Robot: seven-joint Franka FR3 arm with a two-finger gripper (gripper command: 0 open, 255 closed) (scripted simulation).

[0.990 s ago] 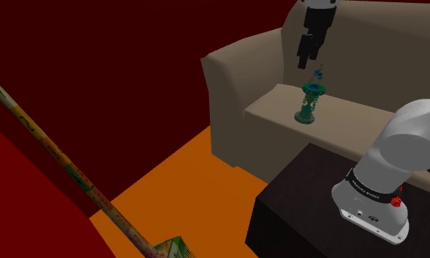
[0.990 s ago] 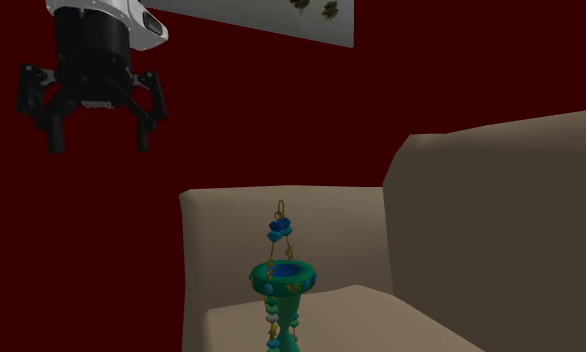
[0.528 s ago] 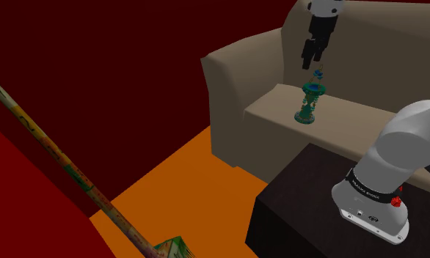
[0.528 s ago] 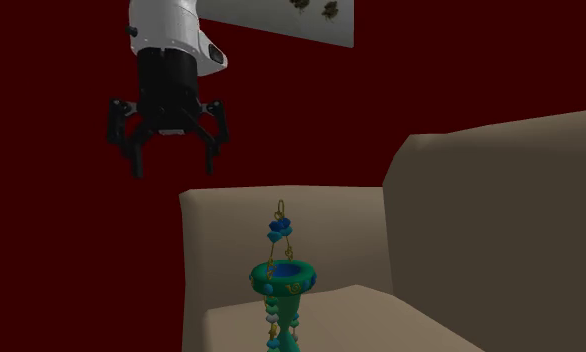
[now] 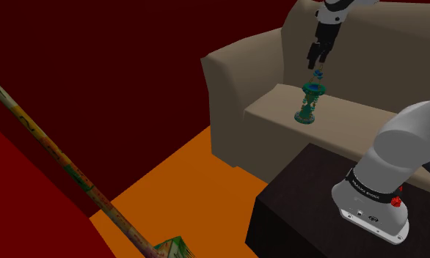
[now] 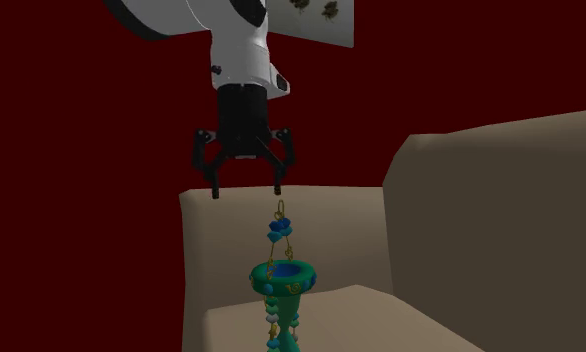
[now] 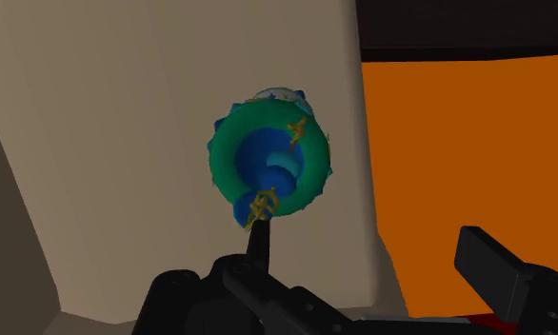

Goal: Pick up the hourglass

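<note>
- Swinging in from the second exterior view's left, the gripper (image 6: 246, 190) now hangs just above the hourglass (image 6: 281, 275), fingers apart, holding nothing.
- Hourglass stands upright on the sofa (image 6: 451, 230) seat, untouched.
- One finger sits over its top, so centring looks needed before descending.

Open air around hourglass (image 5: 309, 103), sofa backrest (image 5: 382, 66) on one side, armrest (image 5: 235, 69) on another
</note>
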